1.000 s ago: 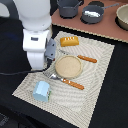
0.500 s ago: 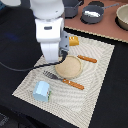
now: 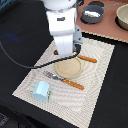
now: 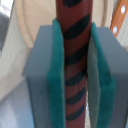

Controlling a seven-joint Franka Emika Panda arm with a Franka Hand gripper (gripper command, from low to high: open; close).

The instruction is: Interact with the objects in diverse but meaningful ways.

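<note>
I've swung the arm right, over the plate (image 3: 68,68) — gripper (image 4: 72,75) clamped on the brown sausage (image 4: 74,60), lifted clear of the mat (image 3: 95,80). Setting it down looks next.

Your end effector (image 3: 64,50) hangs over the plate (image 3: 69,68); fork (image 3: 64,80) and carton (image 3: 41,90) crowd beyond it; knife (image 3: 87,59) lies beside; placemat (image 3: 97,85) past that lies bare.
</note>
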